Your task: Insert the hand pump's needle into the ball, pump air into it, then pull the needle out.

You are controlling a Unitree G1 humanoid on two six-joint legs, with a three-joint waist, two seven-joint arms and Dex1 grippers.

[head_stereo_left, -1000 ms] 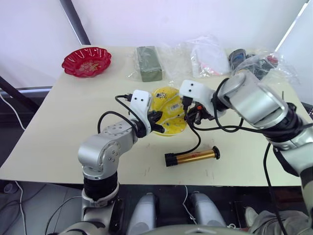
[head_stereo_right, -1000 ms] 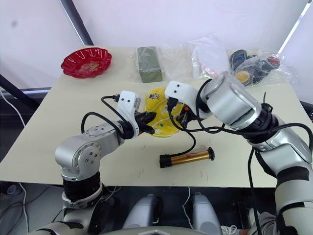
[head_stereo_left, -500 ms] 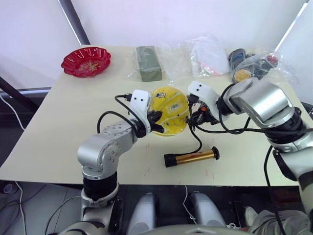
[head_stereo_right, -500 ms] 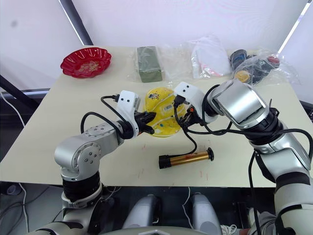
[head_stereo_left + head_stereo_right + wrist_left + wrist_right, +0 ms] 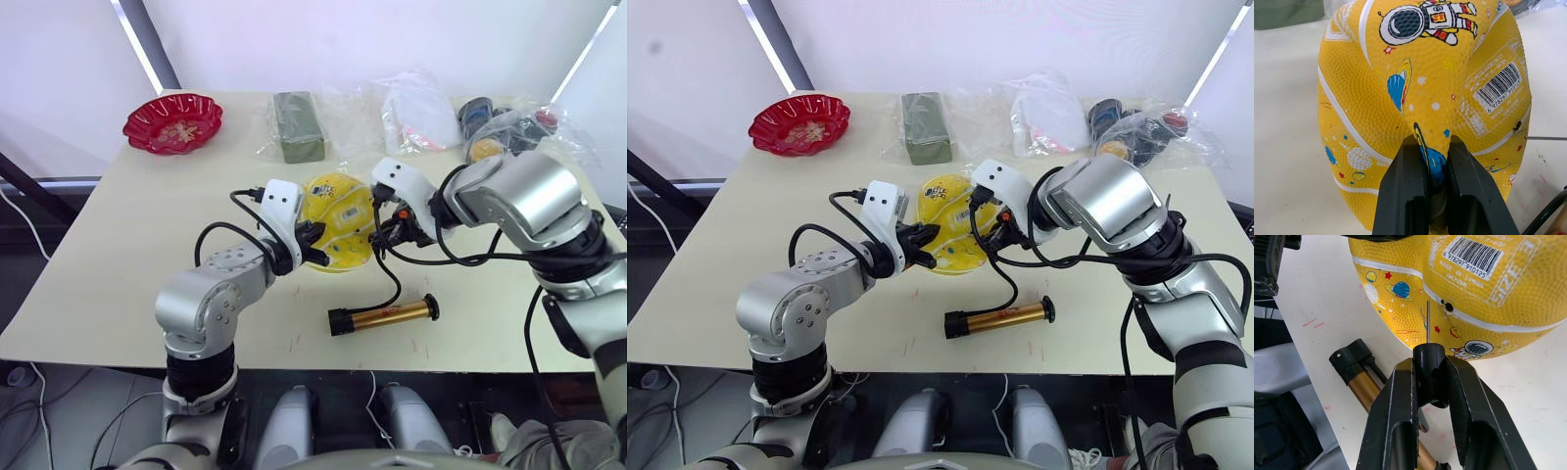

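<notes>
**Needle tip poised just short of the ball's valve hole**

Ball (image 5: pixel 340 223), yellow and pebble-grained like a basketball, sits slack and half-flat on the pale table (image 5: pixel 127 245) between the two pincers. White curved stripes cross its rubber skin, with little astronauts, blue planets and red stars printed over it. A white barcode patch reads 6 978297 910125, and beside it raised letters spell "SIZE 3"; the smaller line under the barcode is too fine to read.

The left gripper (image 5: pixel 1434 169) is clenched on a pinched-up fold of the ball, the soft rubber squeezed into a ridge between its two smooth black fingers (image 5: pixel 1403 191).

The right gripper (image 5: pixel 1430 382) is clamped on the rounded black fitting of the needle (image 5: pixel 1428 320). The thin, straight metal pin stands out beyond the fingertips, its tip just beside the small dark valve hole (image 5: pixel 1448 307) in the ball, near a white stripe and apart from the hole itself. In the left wrist view the same pin (image 5: pixel 1546 138) shows as a fine line close to the hole.

The hand pump (image 5: pixel 384 315) lies flat on the table on the near side of the right gripper, a shiny gold-bronze cylinder with black caps at both ends. Its thin black hose (image 5: pixel 397 284) curls up from it to the right gripper.
</notes>
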